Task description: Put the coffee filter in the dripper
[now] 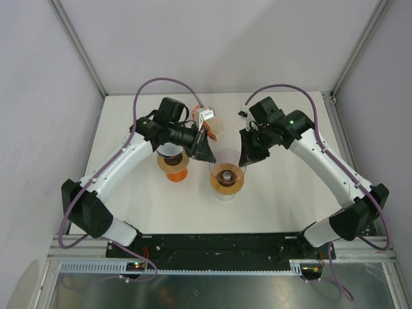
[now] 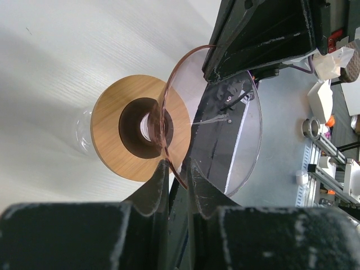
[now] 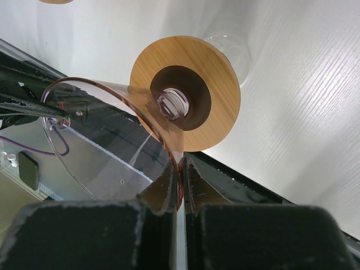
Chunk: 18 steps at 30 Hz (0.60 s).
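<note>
Right gripper (image 3: pixel 180 169) pinched shut on the filter (image 1: pixel 226 172) rim; we judge it steadies the cone. Left gripper (image 2: pixel 179 167) narrow, astride the opposite rim; whether it grips, we cannot tell. Filter (image 1: pixel 216 127), the clear cone above the dripper, not yet in.

Robot lab test cell, live from above.
White desk (image 1: pixel 283 199) boxed in by plain grey panels (image 1: pixel 38 96) on aluminium posts (image 1: pixel 78 48); left arm (image 1: pixel 122 164) and right arm (image 1: pixel 328 164) bolted to a black rail (image 1: pixel 219 244), cable tray (image 1: pixel 96 266) up front.

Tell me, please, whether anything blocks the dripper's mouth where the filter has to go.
Nothing lies inside the dripper. The left fingers and right fingers pinch the filter's rim on opposite sides, leaving the mouth open.
</note>
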### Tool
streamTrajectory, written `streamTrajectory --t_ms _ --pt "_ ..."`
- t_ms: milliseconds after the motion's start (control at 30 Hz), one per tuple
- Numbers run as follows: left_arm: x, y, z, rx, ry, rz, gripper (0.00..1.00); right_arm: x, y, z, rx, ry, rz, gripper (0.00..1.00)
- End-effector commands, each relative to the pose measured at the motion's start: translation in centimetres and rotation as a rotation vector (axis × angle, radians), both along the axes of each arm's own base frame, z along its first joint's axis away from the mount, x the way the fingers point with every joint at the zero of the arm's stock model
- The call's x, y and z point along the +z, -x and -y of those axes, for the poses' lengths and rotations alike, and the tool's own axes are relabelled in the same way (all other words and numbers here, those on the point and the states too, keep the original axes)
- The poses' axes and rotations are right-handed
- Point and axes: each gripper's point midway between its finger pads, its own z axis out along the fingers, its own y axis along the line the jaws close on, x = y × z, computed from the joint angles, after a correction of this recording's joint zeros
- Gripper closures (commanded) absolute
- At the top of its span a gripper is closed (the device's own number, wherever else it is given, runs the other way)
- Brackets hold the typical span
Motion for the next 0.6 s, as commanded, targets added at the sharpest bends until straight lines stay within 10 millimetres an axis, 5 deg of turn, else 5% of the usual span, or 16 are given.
streamTrajectory --t_ms 0,567 --pt "-6.6 3.7 0.7 -0.119 -0.126 -0.198 1.0 -6.0 -0.6 -3.5 0.029 0.004 -0.121 1.0" --pt "-8.1 4.2 0.6 -0.136 -0.134 -0.268 1.0 -7.4 0.2 -2.7 0.027 0.034 -0.16 1.0"
